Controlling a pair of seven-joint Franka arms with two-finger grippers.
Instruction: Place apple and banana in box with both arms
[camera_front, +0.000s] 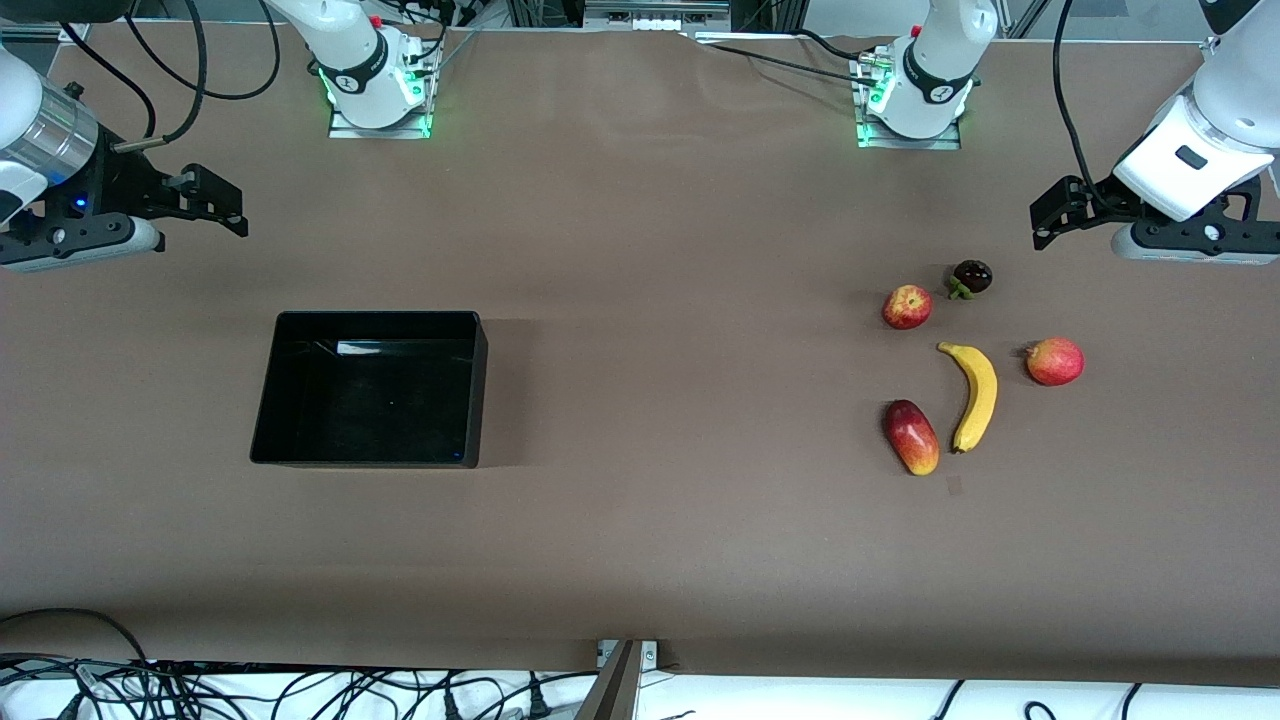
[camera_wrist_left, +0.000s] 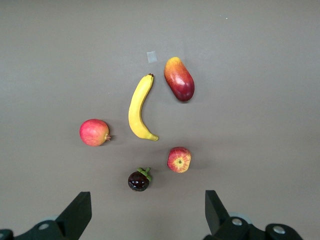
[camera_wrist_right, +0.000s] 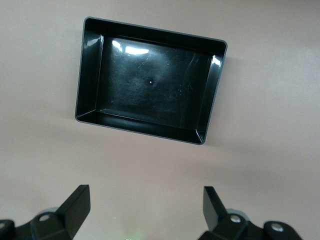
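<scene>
The apple (camera_front: 907, 306) lies on the table toward the left arm's end; it also shows in the left wrist view (camera_wrist_left: 179, 159). The banana (camera_front: 974, 396) lies nearer the front camera than the apple and also shows in the left wrist view (camera_wrist_left: 140, 107). The black box (camera_front: 370, 400) stands empty toward the right arm's end and shows in the right wrist view (camera_wrist_right: 89, 70). My left gripper (camera_front: 1058, 215) (camera_wrist_left: 147, 212) is open and empty, up over the table beside the fruits. My right gripper (camera_front: 215, 198) (camera_wrist_right: 146, 210) is open and empty, up over the table near the box.
A dark mangosteen (camera_front: 971, 278) lies beside the apple. A pinkish-red fruit with a pointed tip (camera_front: 1054, 361) and a red-yellow mango (camera_front: 911, 437) flank the banana. Cables (camera_front: 200, 690) lie along the table's front edge.
</scene>
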